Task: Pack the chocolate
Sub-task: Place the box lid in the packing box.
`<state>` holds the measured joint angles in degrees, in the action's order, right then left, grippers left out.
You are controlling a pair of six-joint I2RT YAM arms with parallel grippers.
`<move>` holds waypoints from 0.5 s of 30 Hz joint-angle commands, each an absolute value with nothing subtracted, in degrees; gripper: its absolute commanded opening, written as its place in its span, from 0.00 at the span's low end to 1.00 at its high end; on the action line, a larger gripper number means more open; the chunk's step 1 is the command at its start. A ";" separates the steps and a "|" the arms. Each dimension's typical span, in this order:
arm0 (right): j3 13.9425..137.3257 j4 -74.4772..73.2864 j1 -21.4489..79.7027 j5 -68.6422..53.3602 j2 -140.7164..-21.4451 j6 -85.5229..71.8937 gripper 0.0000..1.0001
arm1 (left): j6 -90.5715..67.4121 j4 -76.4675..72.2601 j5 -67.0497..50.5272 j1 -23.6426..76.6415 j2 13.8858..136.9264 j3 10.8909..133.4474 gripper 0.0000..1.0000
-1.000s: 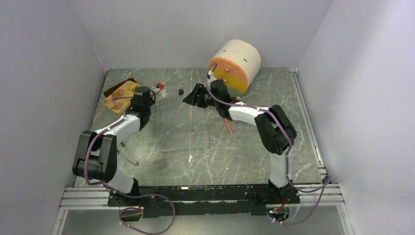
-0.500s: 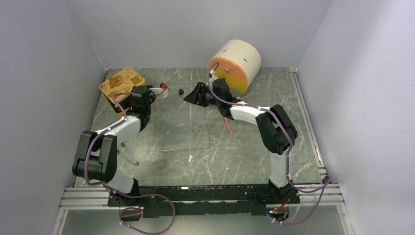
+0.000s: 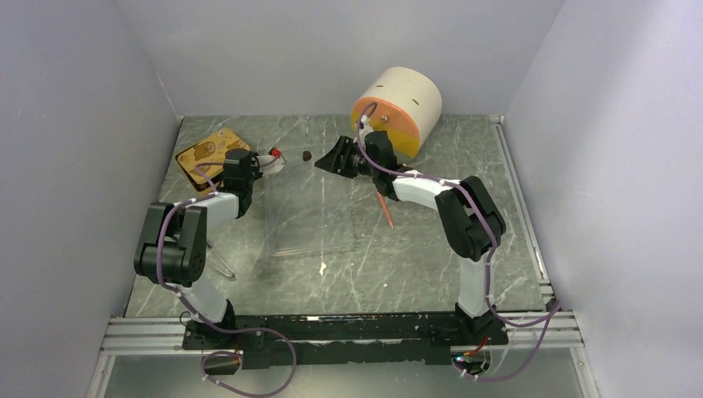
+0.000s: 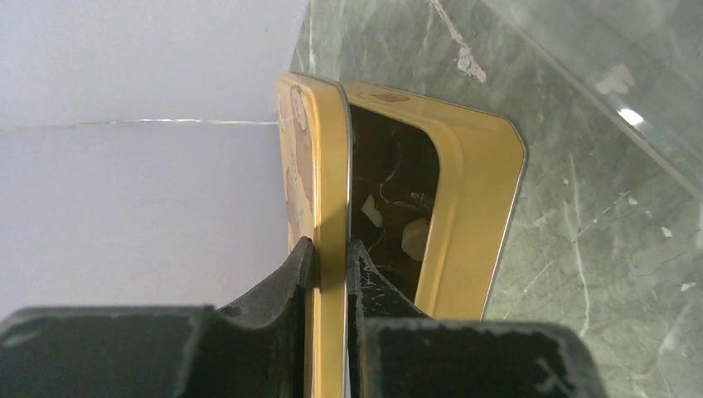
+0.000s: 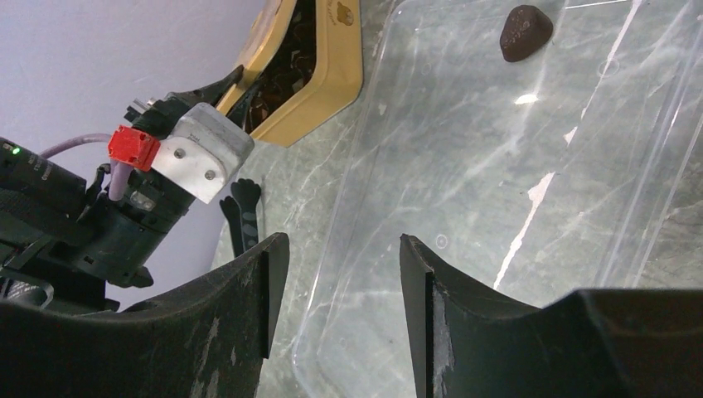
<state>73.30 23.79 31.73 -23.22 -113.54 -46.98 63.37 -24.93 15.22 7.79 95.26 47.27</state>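
My left gripper (image 3: pixel 225 159) is shut on the edge of the gold tin lid (image 4: pixel 325 166) and holds it face-up, tilted over the open gold tin (image 4: pixel 472 207). Cream-white chocolate pieces (image 4: pixel 412 236) lie inside among dark paper. In the top view the tin (image 3: pixel 203 152) sits at the back left. One dark brown chocolate (image 3: pixel 307 155) lies loose on the table and also shows in the right wrist view (image 5: pixel 525 31). My right gripper (image 3: pixel 330 162) is open and empty just right of that piece, low over a clear plastic tray (image 5: pixel 464 166).
A cream cylinder with an orange face (image 3: pixel 398 108) lies at the back behind the right gripper. A thin orange-red stick (image 3: pixel 385 211) lies right of the clear tray (image 3: pixel 311 220). A white crumb (image 3: pixel 322 267) and a thin black tool (image 3: pixel 217 259) lie nearer the front.
The left gripper has swung the tin lid: it rose face-up half a second ago and now sits lower. The left elbow has pulled in. The right gripper has edged slightly toward the back.
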 commanded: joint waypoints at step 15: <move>73.83 28.55 30.23 -25.49 -111.51 -48.29 0.56 | 61.05 -25.94 11.33 7.13 96.39 46.09 0.21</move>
<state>73.30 24.64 30.65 -24.62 -113.54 -48.07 64.73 -28.93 12.93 6.94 96.29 43.99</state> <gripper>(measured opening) 0.560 0.176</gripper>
